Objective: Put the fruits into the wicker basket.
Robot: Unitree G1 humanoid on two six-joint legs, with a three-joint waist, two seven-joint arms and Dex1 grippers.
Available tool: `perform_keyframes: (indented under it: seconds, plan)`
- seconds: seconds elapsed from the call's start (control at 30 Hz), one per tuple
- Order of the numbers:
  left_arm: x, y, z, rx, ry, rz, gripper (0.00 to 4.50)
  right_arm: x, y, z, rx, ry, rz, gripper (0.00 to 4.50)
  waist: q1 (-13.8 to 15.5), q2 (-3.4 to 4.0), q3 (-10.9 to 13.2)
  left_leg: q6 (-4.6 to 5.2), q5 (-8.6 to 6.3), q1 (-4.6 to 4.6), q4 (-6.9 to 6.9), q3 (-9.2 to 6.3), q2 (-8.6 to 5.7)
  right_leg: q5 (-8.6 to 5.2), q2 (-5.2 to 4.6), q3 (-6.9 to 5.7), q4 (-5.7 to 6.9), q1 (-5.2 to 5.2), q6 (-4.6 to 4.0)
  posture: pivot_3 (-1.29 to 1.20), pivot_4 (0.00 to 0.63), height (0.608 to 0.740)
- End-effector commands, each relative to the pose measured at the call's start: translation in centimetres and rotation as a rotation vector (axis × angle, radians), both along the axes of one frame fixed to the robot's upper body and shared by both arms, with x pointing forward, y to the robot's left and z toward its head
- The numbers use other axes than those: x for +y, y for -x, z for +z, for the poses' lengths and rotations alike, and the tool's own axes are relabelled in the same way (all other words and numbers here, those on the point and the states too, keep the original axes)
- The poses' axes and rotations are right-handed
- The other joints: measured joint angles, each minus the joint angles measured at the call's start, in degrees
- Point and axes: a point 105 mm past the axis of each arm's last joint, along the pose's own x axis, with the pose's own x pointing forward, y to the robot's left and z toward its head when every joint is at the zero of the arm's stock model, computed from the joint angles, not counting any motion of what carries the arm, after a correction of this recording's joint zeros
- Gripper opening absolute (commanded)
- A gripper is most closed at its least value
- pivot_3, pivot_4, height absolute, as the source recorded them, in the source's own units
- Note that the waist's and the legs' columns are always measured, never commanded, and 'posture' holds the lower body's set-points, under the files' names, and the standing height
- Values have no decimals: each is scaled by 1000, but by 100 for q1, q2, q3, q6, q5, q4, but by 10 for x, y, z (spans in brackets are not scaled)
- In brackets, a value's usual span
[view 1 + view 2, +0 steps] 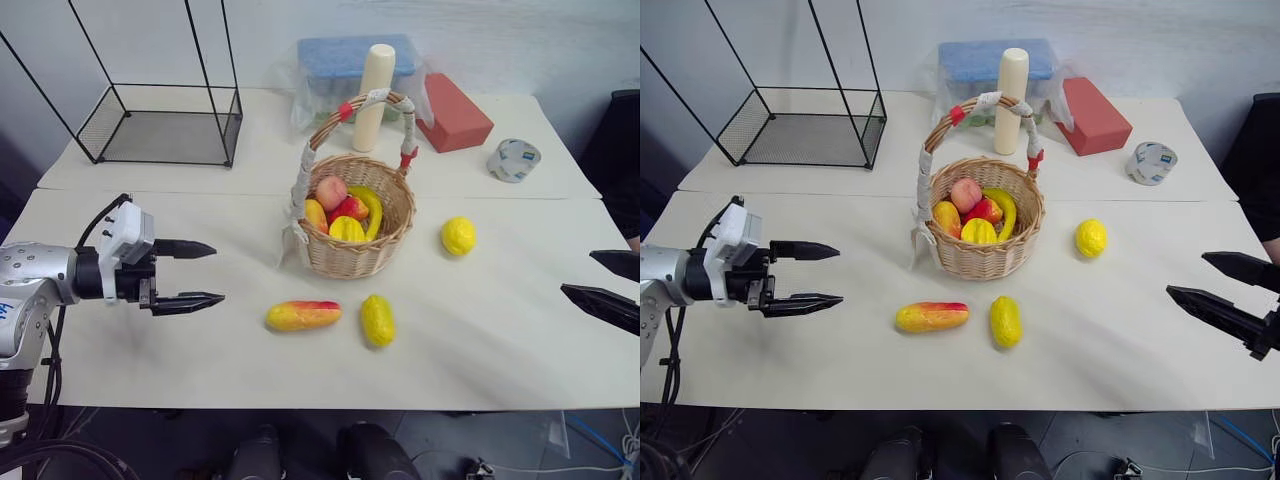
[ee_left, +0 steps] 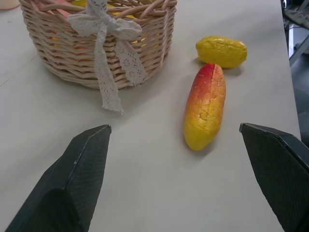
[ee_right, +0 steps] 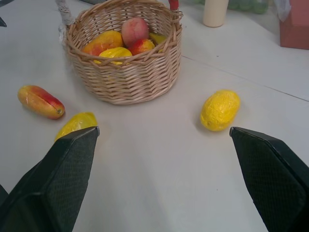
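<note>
The wicker basket [image 1: 352,252] stands mid-table, holding several toy fruits. In front of it lie a yellow-orange mango with a red blush [image 1: 303,316] and an oval yellow lemon [image 1: 377,320]. A rounder lemon [image 1: 458,236] rests to the basket's right. My left gripper [image 1: 200,273] hovers open left of the mango, fingers pointing toward it, nothing between them. My right gripper [image 1: 1215,284] is open at the right edge, apart from the round lemon [image 3: 219,109]. The left wrist view shows the mango [image 2: 205,106] ahead between the fingers.
At the back left stands a black wire-frame basket [image 1: 160,125]. Behind the wicker basket are a cream cylinder [image 1: 373,96] and a blue box in plastic [image 1: 345,70]. A red block [image 1: 452,112] and a tape roll [image 1: 513,160] lie back right.
</note>
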Motion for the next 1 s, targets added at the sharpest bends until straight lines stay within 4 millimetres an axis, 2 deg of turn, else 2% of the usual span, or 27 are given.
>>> perform_keyframes:
  seconds: [0.03, 0.5, 0.7, 0.8, 0.97, 1.0]
  plan:
    - [-2, 4, 11, -46, -30, -33, 4500, 1, 3, 7, -39, 11, -8, 4471, 0, 0, 0, -1, 0, 0, 0, 0, 0, 0, 0, 0, 0, 0, 0, 0, 150, 740]
    - [-3, 1, 12, -61, -37, -23, 4500, -9, 2, -2, -19, 51, -59, 4471, -10, 2, 1, -1, 1, 0, 0, 1, 0, 0, 0, 1, 0, -2, 0, 0, 150, 740]
    - [-15, 0, 14, -76, -18, -68, 4500, -9, 1, -1, -28, 91, -47, 4471, -1, 2, 1, -2, 2, 0, 1, 1, 0, 0, 0, 1, 1, -1, 0, 0, 150, 740]
    - [-26, 3, 13, -57, -18, -146, 4500, 6, 1, 9, -43, 75, 22, 4471, 1, 2, 1, -2, 2, 0, 2, 1, 0, 0, 1, 1, 1, 0, 0, 0, 150, 740]
    - [-49, 12, -3, -23, -80, -302, 4500, 55, 12, 13, -9, 110, 258, 4471, -12, 19, 12, -7, 4, 0, 2, 1, 0, 0, 4, 2, 5, -2, 0, 0, 150, 740]
    - [-56, 11, -11, -19, -104, -321, 4500, 66, 14, 11, -2, 143, 309, 4471, -7, 19, 12, -8, 5, 0, 2, 1, 1, 0, 6, 2, 5, -2, 0, 0, 150, 740]
